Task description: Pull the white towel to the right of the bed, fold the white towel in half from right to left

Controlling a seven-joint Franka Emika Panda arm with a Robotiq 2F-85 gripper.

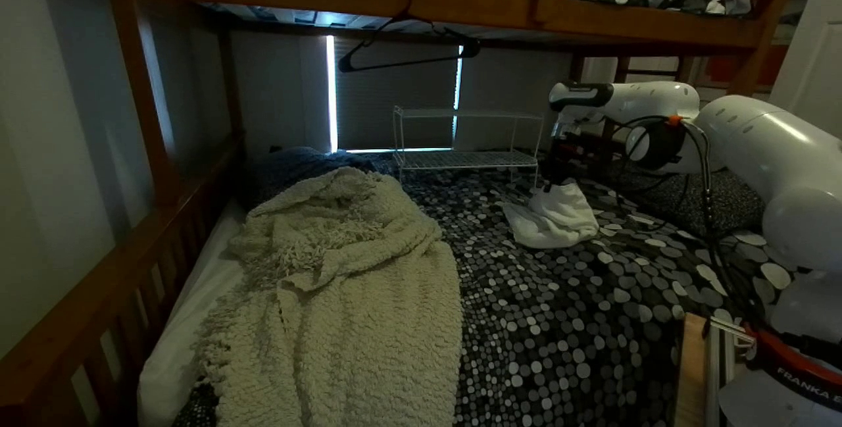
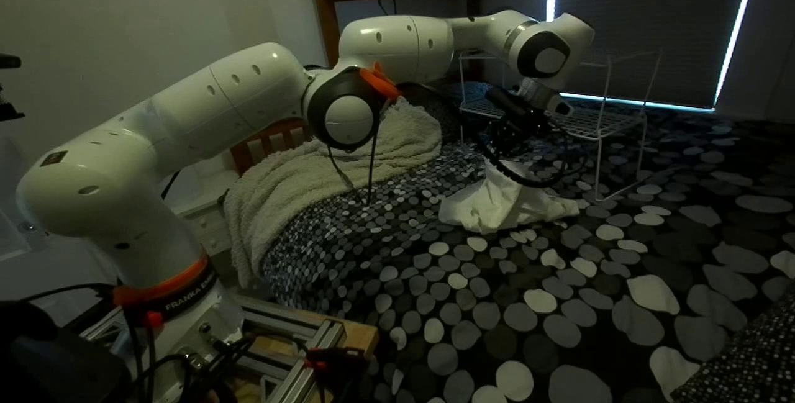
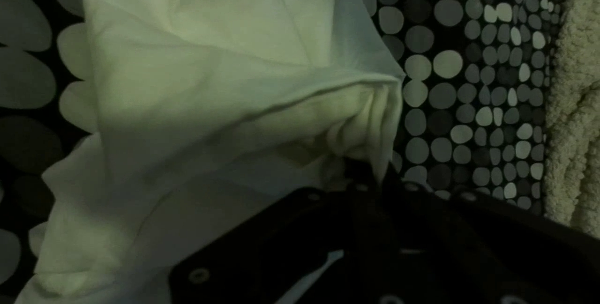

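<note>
The white towel [image 1: 559, 222] lies rumpled on the bed's pebble-patterned cover [image 1: 526, 328], on the robot's side of the cream blanket. It also shows in an exterior view [image 2: 490, 207], with one part drawn up into a peak. My gripper [image 1: 548, 183] is at the top of that peak, just above the bed. In the wrist view the fingers [image 3: 375, 173] are shut on a pinched fold of the towel [image 3: 211, 60]. The rest of the towel spreads in loose folds over the bed cover [image 3: 450, 13]. The fingertips are dark and partly hidden by cloth.
A large cream fringed blanket [image 1: 375, 322] lies beside the towel's area. A white wire rack [image 1: 467, 162] stands on the bed behind the gripper, close to the arm in an exterior view [image 2: 599, 123]. A black hanger [image 1: 408, 64] hangs from the upper bunk [image 1: 487, 2] overhead.
</note>
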